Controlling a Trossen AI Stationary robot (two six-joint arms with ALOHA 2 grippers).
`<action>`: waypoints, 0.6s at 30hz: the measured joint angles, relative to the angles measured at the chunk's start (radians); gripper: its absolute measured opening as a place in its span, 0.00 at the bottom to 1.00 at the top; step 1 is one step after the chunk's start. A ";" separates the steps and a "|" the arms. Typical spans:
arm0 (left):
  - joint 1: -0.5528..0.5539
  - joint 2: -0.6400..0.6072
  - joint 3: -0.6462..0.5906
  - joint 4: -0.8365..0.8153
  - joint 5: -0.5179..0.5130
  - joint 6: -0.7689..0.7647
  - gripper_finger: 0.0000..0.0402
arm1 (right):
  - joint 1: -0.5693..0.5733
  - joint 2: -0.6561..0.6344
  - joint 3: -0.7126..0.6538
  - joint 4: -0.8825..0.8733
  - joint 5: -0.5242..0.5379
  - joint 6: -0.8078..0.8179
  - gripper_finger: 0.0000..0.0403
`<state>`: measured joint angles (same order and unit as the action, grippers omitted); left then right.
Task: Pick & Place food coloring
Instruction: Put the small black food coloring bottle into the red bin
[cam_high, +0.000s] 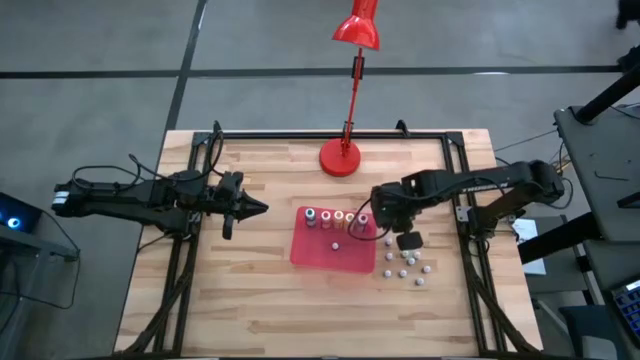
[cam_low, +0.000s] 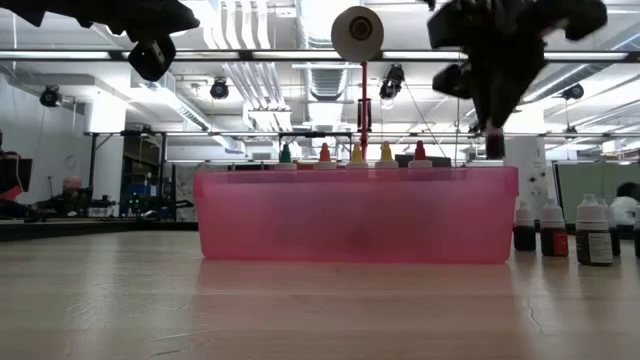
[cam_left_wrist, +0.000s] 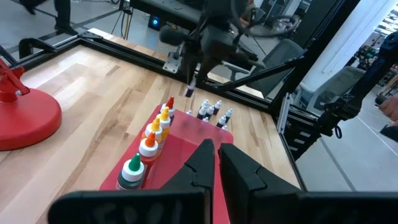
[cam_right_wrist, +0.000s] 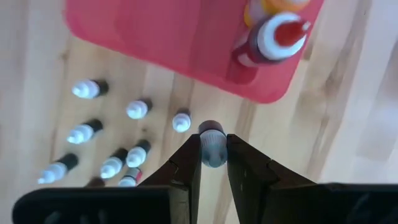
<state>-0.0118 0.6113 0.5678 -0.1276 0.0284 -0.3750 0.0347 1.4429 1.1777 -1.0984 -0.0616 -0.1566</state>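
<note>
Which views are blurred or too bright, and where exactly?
Low view: ceiling lights glare behind the red tray, and both arms are dark silhouettes. Right wrist view: the white-capped bottles on the table look soft, and the right hand, shut on a small bottle, is nearest. High view: evenly lit, but the bottles are tiny.

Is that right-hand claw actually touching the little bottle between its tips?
Touching. In the right wrist view, the right gripper has both fingers pressed against the sides of a small dark bottle, with no gap showing, held above the table beside the red tray.
</note>
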 joint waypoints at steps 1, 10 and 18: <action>0.000 0.000 0.000 0.000 0.000 0.000 0.00 | 0.003 0.000 0.019 -0.011 -0.009 -0.002 0.14; 0.000 0.000 0.000 0.000 0.000 0.000 0.00 | 0.077 0.028 0.124 0.006 -0.074 -0.272 0.14; 0.000 0.000 0.000 0.008 0.000 0.001 0.00 | 0.098 0.178 0.214 0.029 -0.071 -0.574 0.14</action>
<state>-0.0117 0.6113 0.5678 -0.1195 0.0284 -0.3744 0.1326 1.6206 1.3916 -1.0690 -0.1326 -0.7309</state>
